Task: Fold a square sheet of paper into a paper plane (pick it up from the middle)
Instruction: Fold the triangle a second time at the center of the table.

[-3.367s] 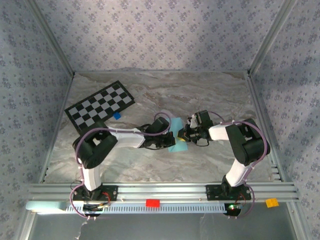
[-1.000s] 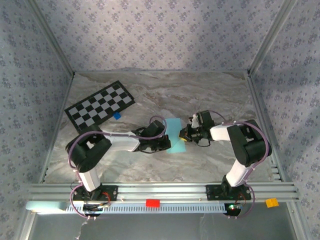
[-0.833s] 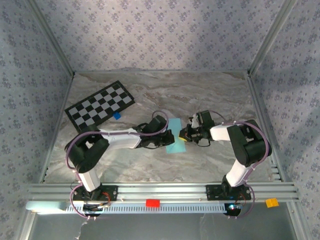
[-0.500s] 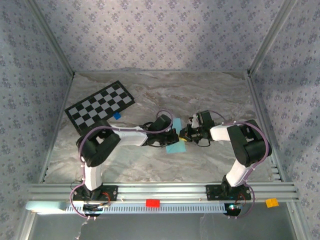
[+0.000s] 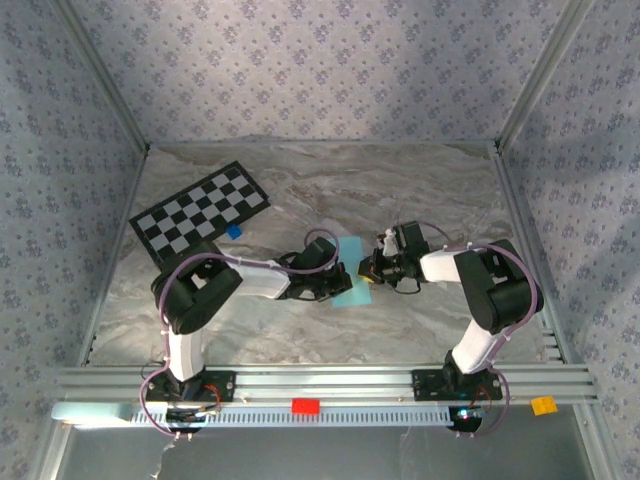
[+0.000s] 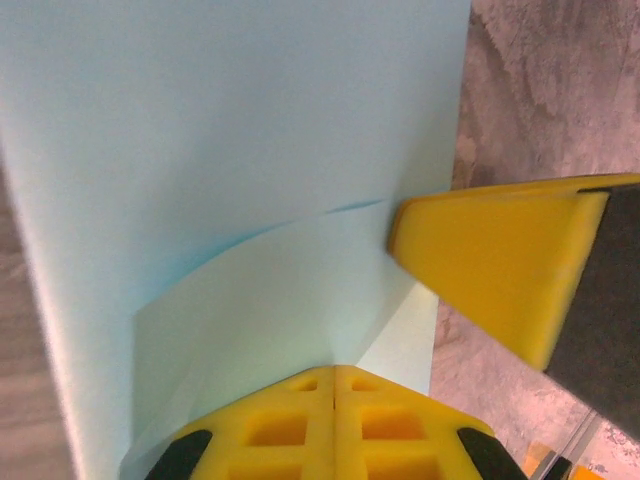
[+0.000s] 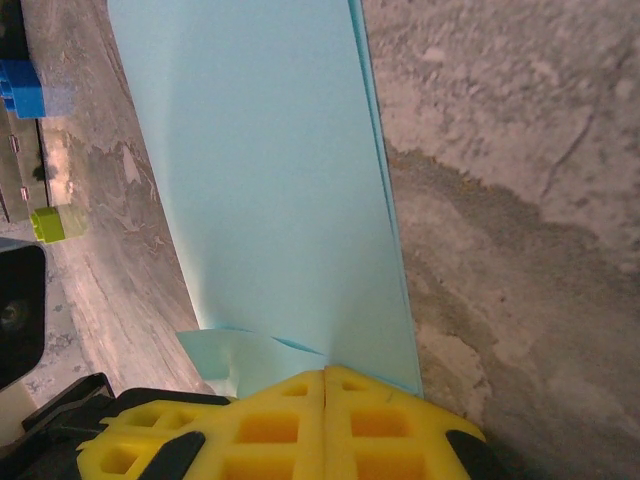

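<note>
Marble desk (image 5: 300, 180), top view: both arms reach low inward, left pincer (image 5: 337, 284) and right pincer (image 5: 366, 270) meeting at the thin sky-blue square sheet of paper (image 5: 352, 248); black-and-white checkerboard card (image 5: 200, 210) well apart. Left wrist: fingers (image 6: 280, 430) together on a raised flap. Right wrist: fingers (image 7: 270, 430) together at the sheet's edge.

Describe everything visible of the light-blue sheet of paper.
The sheet of paper is thin, plain, light sky-blue, folded over itself: an upper layer bows up off the lower one in the left wrist view. It lies on the marble-look table between the shut left gripper and right gripper, both touching it; pinched or pressed, I cannot tell.
</note>
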You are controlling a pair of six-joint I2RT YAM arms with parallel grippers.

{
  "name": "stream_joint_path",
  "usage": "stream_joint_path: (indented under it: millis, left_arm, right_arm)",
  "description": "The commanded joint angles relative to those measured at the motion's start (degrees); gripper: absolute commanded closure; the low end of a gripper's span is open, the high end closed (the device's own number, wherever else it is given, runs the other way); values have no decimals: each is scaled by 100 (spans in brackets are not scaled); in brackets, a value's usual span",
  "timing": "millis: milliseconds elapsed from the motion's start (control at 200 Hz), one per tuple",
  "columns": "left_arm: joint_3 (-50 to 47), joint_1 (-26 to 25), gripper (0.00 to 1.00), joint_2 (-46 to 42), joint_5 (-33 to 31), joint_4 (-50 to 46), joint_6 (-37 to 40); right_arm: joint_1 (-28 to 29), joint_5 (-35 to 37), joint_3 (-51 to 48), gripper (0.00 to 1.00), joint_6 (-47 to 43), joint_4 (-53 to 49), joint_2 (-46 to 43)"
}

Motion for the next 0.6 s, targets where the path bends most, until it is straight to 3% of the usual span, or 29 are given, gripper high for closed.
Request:
stream_joint_path:
  millis: [0,375,595]
  left_arm:
    - [-304,-54,95,-148,128,-395,-7]
    - [-578,-249,95,-822,-264,-1157,404]
    - [143,-309,94,-924,-498,-1357,756]
  right_arm:
    - [-25,533,-152,100,-21,-575,267]
    - [-46,550,-77,100,-91,-747,210]
    - [-47,567,-91,100,-69,-774,199]
